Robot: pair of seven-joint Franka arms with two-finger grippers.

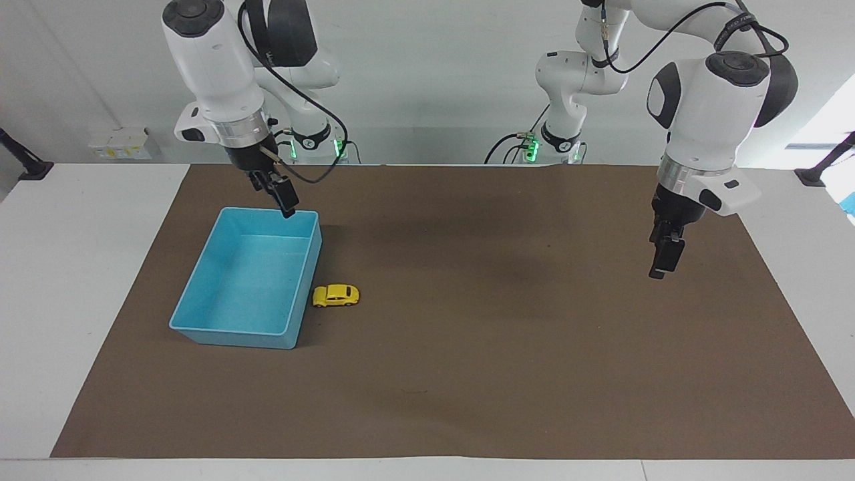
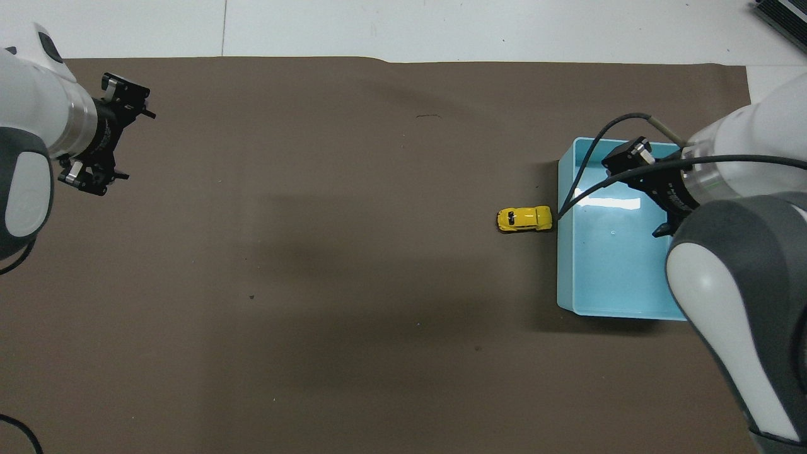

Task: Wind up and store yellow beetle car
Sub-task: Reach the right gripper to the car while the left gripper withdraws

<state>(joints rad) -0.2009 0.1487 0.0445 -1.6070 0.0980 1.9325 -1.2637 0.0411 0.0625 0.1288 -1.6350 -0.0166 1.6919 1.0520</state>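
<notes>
Yellow beetle car [image 1: 336,295], sitting on the mat just beside the blue bin [image 1: 200,294] awaiting pickup; right gripper [image 1: 285,200] hanging wide and empty over the bin, left gripper [image 1: 664,257] waiting wide and empty.

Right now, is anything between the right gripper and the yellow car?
Only the bin's wall. The right gripper hangs over the blue bin, and the yellow beetle car sits on the mat just outside its wall, uncovered from above.

Light blue open bin [image 1: 250,284] on brown mat [image 1: 467,374] toward the right arm's end, mat covering most of white table [image 1: 73,280].
</notes>
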